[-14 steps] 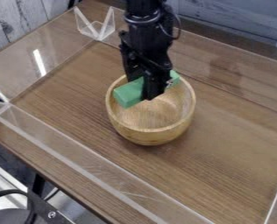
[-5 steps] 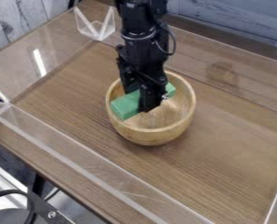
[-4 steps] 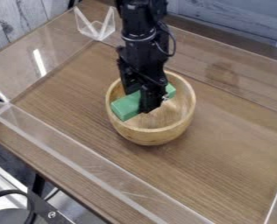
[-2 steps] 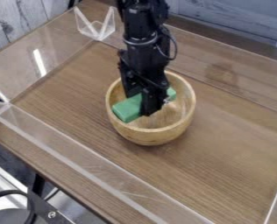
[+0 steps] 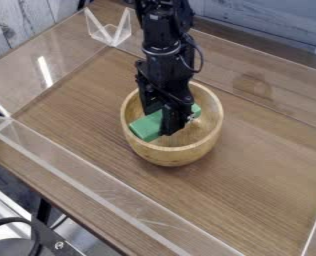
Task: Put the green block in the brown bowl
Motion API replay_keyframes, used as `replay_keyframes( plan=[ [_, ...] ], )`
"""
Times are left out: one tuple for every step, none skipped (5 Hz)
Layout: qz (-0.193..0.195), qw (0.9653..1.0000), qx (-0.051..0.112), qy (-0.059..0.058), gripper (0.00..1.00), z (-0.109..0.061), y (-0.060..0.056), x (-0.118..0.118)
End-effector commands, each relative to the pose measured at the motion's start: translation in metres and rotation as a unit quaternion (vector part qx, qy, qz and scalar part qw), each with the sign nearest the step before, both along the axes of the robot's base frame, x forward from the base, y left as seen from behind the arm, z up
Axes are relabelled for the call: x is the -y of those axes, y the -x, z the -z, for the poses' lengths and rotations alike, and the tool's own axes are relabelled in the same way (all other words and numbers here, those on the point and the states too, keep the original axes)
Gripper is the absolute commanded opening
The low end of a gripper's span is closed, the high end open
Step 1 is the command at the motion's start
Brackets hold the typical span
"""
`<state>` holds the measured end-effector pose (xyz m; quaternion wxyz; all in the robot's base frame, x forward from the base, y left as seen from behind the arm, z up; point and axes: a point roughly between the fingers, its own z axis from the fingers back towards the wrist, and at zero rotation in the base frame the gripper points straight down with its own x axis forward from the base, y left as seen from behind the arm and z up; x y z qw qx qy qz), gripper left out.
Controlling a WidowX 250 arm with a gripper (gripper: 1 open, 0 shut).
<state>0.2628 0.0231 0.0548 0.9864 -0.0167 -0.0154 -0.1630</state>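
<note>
Green block (image 5: 150,124) sits low inside the brown bowl (image 5: 188,146) on my counter (image 5: 254,180), gripper (image 5: 162,118) jaws clamped on it, clear walls (image 5: 67,170) around; slightly lower than 2.8 s ago.

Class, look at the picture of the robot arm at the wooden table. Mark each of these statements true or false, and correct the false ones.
1. The small bright green rectangular block is inside the round light tan wooden bowl. True.
2. The black tool is lowered into the bowl, its fingers on either side of the block. True.
3. The bowl lies tipped on its side. False: it stands upright on the wooden table.
4. The block lies on the table beside the bowl. False: it is within the bowl's rim.
5. Two bowls are on the table. False: only one.
</note>
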Motion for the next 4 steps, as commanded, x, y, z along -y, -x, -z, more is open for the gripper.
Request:
replay_keyframes(
  plan=[
    [0.006, 0.9998, 0.017, -0.004, 0.0, -0.0067, -0.0085, 0.0028],
    [0.008, 0.9998, 0.016, -0.004, 0.0, -0.0058, -0.0096, 0.0053],
    [0.011, 0.9998, 0.015, -0.004, 0.0, -0.0048, -0.0108, 0.0079],
    [0.012, 0.9998, 0.014, -0.004, 0.0, -0.0044, -0.0121, 0.0101]
  ],
)
